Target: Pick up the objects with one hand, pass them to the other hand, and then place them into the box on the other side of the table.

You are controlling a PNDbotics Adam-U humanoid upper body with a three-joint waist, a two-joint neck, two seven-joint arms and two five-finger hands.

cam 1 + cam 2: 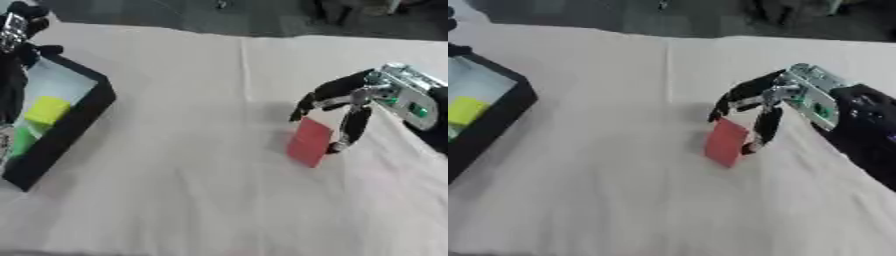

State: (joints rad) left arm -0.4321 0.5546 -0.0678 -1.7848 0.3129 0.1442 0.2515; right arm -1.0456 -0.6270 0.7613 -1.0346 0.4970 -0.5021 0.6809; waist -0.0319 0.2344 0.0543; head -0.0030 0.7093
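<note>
1. The right hand (354, 107) has its fingers curled around the red block (310, 142), one fingertip at its upper left corner and the thumb low on its right side; the block stands tilted at right of centre on the tabletop (192, 165).
2. Lift straight up, with a steady pinch so the block cannot swing.
3. Carry it toward the left hand (16, 30), which shows by the box (74, 125); I cannot tell its fingers' state.

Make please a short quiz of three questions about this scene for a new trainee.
1. True or false: the robot's right hand has its fingers around the red block.
2. Which item lies inside the black box at the table's left side? A) a yellow block B) a blue cup C) a white plate
3. Fill in: the red block is ____ the box.

Key: 1 true; 2 A; 3 outside. The left hand shows at the upper left corner, above the box.
</note>
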